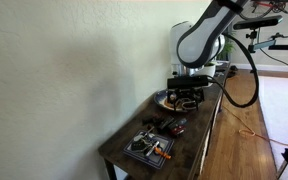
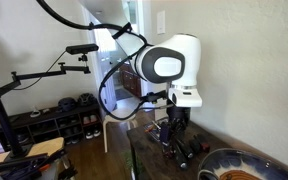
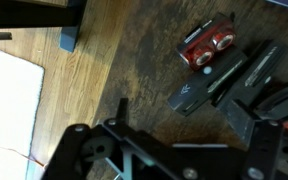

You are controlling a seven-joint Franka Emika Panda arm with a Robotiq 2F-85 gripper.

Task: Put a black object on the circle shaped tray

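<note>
My gripper (image 3: 184,125) is open and empty, with its fingers hanging above bare dark wood table. Just beyond its fingertips in the wrist view lie several flat black objects: one with a white mark (image 3: 206,86) and a longer one (image 3: 252,66). In an exterior view the gripper (image 1: 187,98) hangs low over the far part of the table, next to the round dark tray (image 1: 165,100). The black objects (image 1: 172,124) lie in the middle of the table. The round tray's rim also shows in an exterior view (image 2: 246,156), beside the gripper (image 2: 174,142).
A small red object with two white ends (image 3: 209,45) lies near the black objects. A square dark tray (image 1: 147,148) holding small items sits at the table's near end. The table stands against a wall (image 1: 74,70). The table edge and the floor (image 3: 9,100) show in the wrist view.
</note>
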